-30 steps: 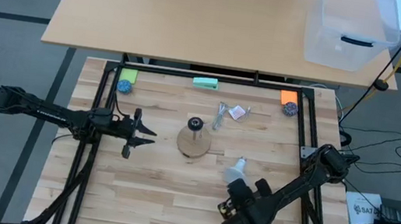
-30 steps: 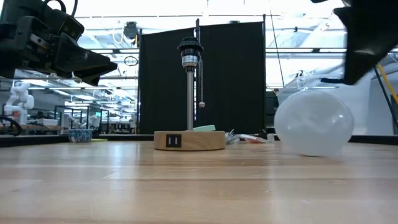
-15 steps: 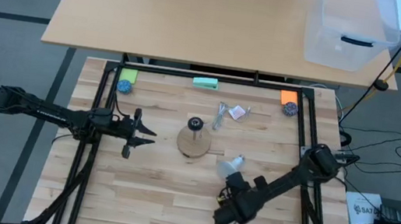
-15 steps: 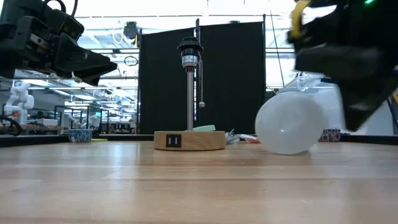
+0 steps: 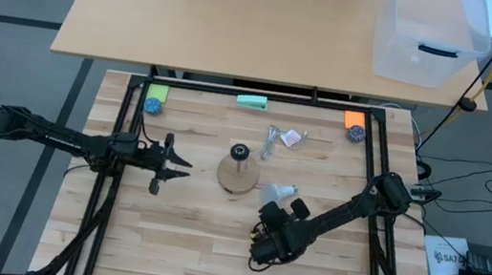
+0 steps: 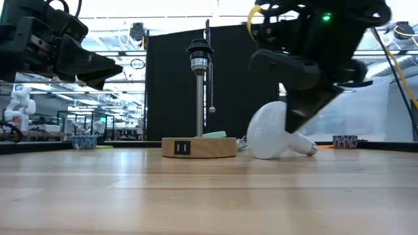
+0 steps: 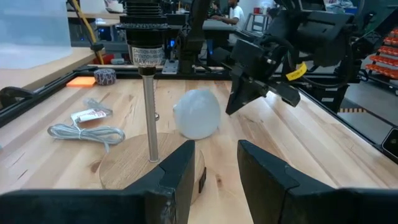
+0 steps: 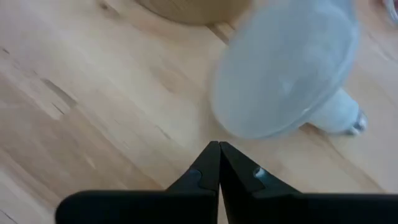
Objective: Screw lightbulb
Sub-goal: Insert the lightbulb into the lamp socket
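One lightbulb (image 8: 286,74) beyond closed fingers (image 8: 219,163)

You see a white frosted bulb (image 5: 277,196) with a pale grey neck, lying on a table (image 5: 183,244) of light wood planks with darker grain streaks. The lamp base (image 5: 239,175) is tan wood, its socket (image 6: 199,49) black over a silver post. Both arms are black. At the far edge sit a green block (image 5: 252,102), an orange block (image 5: 354,120) and two blue-speckled rolls (image 5: 154,104). The coiled cable (image 7: 86,131) is white.
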Controlling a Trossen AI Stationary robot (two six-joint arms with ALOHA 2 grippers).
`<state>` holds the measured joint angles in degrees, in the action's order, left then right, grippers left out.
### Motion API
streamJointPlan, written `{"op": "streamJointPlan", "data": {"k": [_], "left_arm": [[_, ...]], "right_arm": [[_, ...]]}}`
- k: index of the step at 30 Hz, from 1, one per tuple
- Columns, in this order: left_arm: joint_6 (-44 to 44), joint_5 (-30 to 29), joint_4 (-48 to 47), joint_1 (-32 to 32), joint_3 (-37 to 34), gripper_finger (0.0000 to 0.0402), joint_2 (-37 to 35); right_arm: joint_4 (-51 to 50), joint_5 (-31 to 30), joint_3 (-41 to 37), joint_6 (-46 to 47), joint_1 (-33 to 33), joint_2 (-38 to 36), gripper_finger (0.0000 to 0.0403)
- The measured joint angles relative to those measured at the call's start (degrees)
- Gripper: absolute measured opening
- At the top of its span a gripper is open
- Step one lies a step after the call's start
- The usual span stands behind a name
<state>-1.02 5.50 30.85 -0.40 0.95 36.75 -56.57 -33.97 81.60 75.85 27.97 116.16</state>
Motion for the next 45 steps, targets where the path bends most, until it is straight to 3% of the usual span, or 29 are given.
{"op": "streamJointPlan", "data": {"k": [9,15,22,31,39,45], "left_arm": [[0.0,0.0,-0.1,0.0,0.0,0.0126,0.0],[0.0,-0.1,-0.3,0.0,0.0,0.0126,0.0],[0.0,-0.5,-0.3,0.0,0.0,0.0126,0.0],[-0.4,-0.5,-0.3,0.0,0.0,0.0126,0.0],[-1.6,0.1,-0.9,0.0,0.0,0.0126,0.0],[-1.9,0.1,-2.6,0.0,0.0,0.0126,0.0]], "right_arm": [[6.5,-1.1,0.9,-16.9,-2.3,-0.3,0.0000],[-1.8,-5.6,6.5,-25.5,-3.2,-0.5,0.0016],[-19.9,-4.2,9.9,-21.2,-7.7,-0.6,0.0116],[-19.8,-3.6,9.1,-28.2,-15.4,-0.6,0.0265],[-16.5,-2.1,6.4,-30.9,-20.7,-1.5,0.0294],[-12.1,-4.0,6.4,-32.8,-20.9,-9.1,0.0293]]}}
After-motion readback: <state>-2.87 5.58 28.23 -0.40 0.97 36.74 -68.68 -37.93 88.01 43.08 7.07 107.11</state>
